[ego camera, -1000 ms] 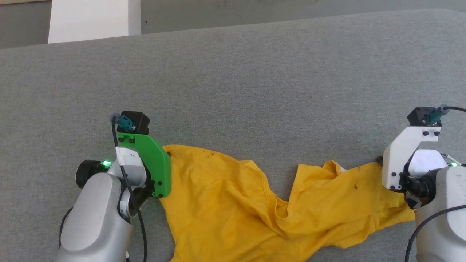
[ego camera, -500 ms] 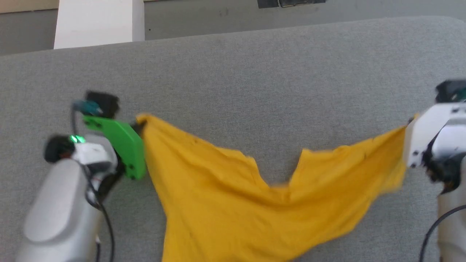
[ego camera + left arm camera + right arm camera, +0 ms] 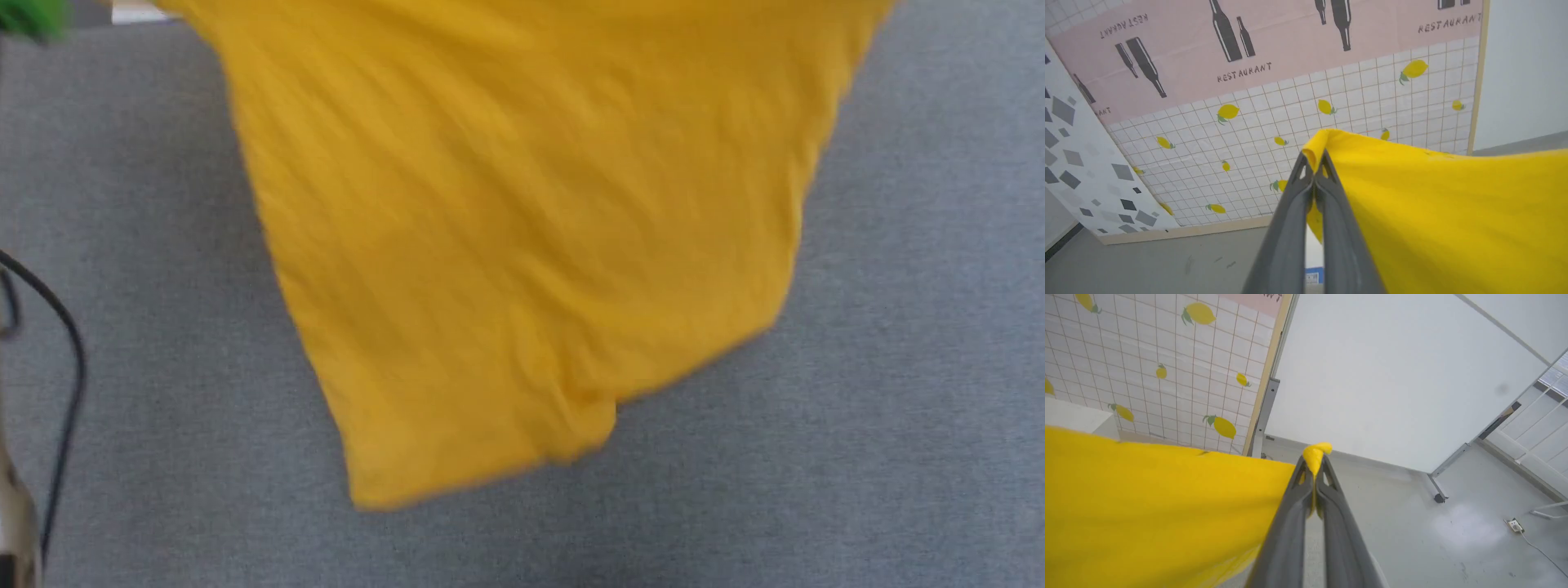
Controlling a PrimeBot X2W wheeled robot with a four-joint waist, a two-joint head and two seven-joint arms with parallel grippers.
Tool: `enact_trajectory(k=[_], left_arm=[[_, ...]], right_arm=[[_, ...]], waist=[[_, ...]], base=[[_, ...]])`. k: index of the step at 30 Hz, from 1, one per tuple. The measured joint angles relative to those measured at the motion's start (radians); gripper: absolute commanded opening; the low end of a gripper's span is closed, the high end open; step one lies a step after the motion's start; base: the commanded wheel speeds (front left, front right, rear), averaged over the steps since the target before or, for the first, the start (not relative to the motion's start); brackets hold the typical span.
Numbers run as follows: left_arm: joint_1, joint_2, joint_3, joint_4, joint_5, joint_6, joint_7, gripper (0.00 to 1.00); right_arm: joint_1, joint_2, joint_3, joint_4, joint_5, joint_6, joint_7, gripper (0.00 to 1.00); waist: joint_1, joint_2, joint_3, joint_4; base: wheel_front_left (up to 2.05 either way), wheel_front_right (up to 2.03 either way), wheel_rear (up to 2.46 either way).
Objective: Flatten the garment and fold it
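Change: I now have the garment (image 3: 522,245) lifted off the grey surface (image 3: 898,408).
Left gripper (image 3: 1314,165): clenched on a bunched corner.
Right gripper (image 3: 1314,467): clenched on another.
Garment: plain yellow T-shirt hanging between them.

T-shirt (image 3: 522,245) plain yellow; surface (image 3: 898,425) beneath mid-grey weave; wall panel (image 3: 1298,122) white grid with yellow, green-leafed lemons; band (image 3: 1290,36) above pink with black bottles and "RESTAURANT" lettering; side panel (image 3: 1081,171) white, grey-flecked; left gripper (image 3: 1313,158) and right gripper (image 3: 1314,462) dark grey.

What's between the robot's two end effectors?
The yellow cotton T-shirt spans from the left end effector to the right end effector, as both wrist views show.
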Motion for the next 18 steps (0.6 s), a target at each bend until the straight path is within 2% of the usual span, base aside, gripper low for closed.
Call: enact_trajectory(k=[2, 10, 14, 18], left_arm=[[-0.083, 0.003, 0.037, 0.026, 0.011, 0.04, -0.06, 0.0], [-0.322, 0.001, 0.109, 0.078, 0.025, 0.126, -0.272, 0.0], [-0.376, -0.016, 0.119, 0.092, 0.007, 0.124, -0.356, 0.0], [-0.36, -0.024, 0.108, 0.138, -0.02, 0.086, -0.378, 0.0]], right_arm=[[-0.099, 0.003, 0.01, 0.022, -0.023, 0.0, -0.058, 0.0], [-0.403, 0.045, -0.014, 0.101, -0.125, 0.0, -0.289, 0.0], [-0.485, 0.051, -0.026, 0.135, -0.143, 0.0, -0.383, 0.0], [-0.491, 0.05, -0.029, 0.194, -0.144, 0.0, -0.424, 0.0]], waist=[[0.0, 0.0, 0.031, 0.002], [0.0002, 0.0, 0.131, 0.01], [0.0002, 0.0, 0.154, 0.028], [0.0001, 0.0, 0.152, 0.052]], base=[[0.0, 0.0, 0.0], [0.0, 0.0, 0.0], [0.0, 0.0, 0.0], [0.0, 0.0, 0.0]])
